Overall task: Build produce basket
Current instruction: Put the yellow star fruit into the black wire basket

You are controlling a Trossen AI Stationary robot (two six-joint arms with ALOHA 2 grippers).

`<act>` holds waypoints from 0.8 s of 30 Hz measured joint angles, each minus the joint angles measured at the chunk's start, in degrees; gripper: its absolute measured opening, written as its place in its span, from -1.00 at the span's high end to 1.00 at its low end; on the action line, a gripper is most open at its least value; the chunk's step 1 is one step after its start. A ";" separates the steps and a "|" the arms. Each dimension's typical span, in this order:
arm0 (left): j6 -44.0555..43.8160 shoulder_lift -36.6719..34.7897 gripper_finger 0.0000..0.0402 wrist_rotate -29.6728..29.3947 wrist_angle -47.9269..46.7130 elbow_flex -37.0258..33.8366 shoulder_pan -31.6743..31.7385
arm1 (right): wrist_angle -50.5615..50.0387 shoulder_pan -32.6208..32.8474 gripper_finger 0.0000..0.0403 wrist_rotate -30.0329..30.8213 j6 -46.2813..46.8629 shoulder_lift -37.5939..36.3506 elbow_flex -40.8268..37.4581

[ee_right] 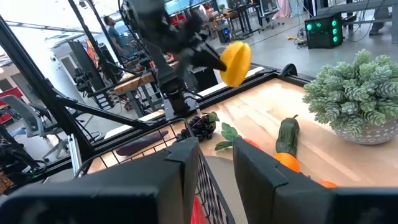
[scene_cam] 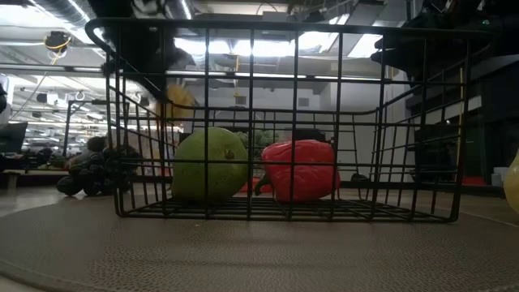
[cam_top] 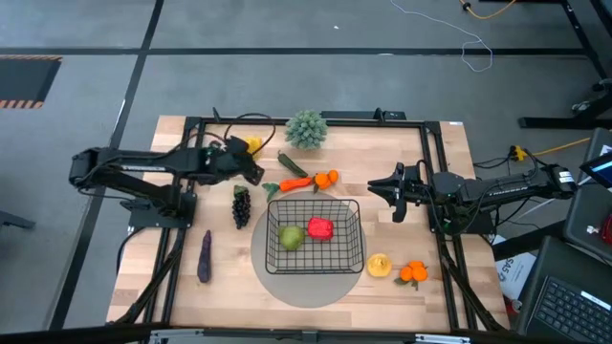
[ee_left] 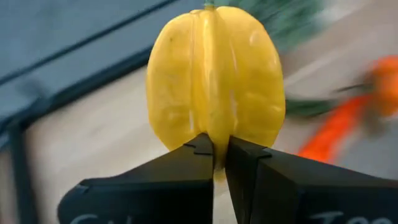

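My left gripper (ee_left: 214,149) is shut on a yellow ridged fruit (ee_left: 214,81), which shows above the table's far left part in the high view (cam_top: 252,145) and in the right wrist view (ee_right: 235,62). The black wire basket (cam_top: 356,250) stands on a grey round mat (cam_top: 287,287) at the table's middle. It holds a green pear (cam_top: 292,236) and a red pepper (cam_top: 320,229), both resting on its floor. My right gripper (ee_right: 214,168) (cam_top: 384,187) waits open to the right of the basket, with nothing between its fingers. My left gripper pinches a narrow ridge at one end of the yellow fruit (ee_left: 215,163) between its two fingertips. The fingers come from the table's left, slanting downward. The fruit sticks out beyond the fingertips and is lifted clear of the table (ee_right: 236,78).
Dark grapes (cam_top: 241,205) and a purple eggplant (cam_top: 204,256) lie left of the basket. A cucumber (cam_top: 292,164), a carrot (cam_top: 296,183) and oranges (cam_top: 328,178) lie behind it. A lemon (cam_top: 380,266) and oranges (cam_top: 413,273) lie near right. A spiky plant (cam_top: 306,128) stands at the far edge.
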 joint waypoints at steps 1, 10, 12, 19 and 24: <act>2.69 -0.72 0.99 0.38 2.60 0.00 -0.98 | 0.02 -0.01 0.52 0.00 0.00 0.00 0.00; 21.35 -2.61 0.99 5.40 24.00 0.04 -9.12 | 0.01 -0.02 0.52 0.00 -0.09 0.00 0.00; 22.93 -2.51 0.99 7.33 26.53 0.02 -10.76 | 0.00 -0.02 0.52 0.00 -0.11 0.00 0.00; 29.77 -1.76 0.99 16.07 34.94 -0.02 -16.60 | 0.00 0.00 0.52 0.00 0.00 0.02 0.00; 34.26 -1.74 0.99 20.96 36.80 -0.02 -20.32 | 0.01 -0.02 0.52 0.00 0.02 0.00 0.00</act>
